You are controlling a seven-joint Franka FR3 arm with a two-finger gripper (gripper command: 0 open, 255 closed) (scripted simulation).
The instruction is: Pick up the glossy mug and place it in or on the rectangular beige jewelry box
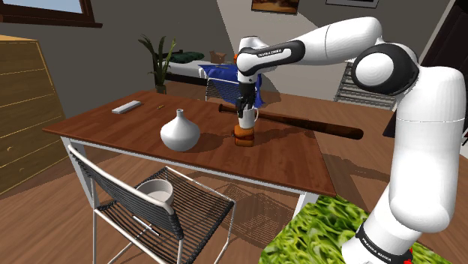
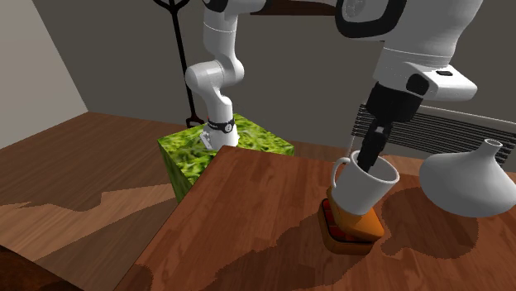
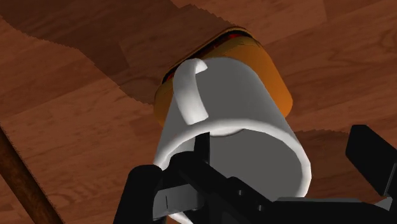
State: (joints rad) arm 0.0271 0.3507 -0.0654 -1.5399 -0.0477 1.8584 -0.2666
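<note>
Tipping above all. Centre-right in the second exterior view: white mug (image 2: 364, 188) perched on the small orange-brown box (image 2: 354, 230), tilted rather than standing square, handle toward the frame's left. Just above it, black fingers (image 3: 369, 159) closed in the wrist view, by the rim near the handle. Judged closed. Hard to tell whether the finger nearer the handle touches the wall.

Likely failures from here, as judgement only:
- Snagging the rim or handle on withdrawal and dragging the mug over.
- Leaving it balanced on a small lid and then losing it to the tilt.
- Sliding off onto the bench (image 2: 248, 240) and rolling toward the edge at the lower left of that view.
- Less likely, but possible: knocking the white vase (image 2: 467, 178) at the right edge with the wrist while retreating sideways.

Safest to let go, then lift straight up along the mug's axis, slowly, keeping both fingers off the wall. Worth checking for a settled, upright stance before moving away.
</note>
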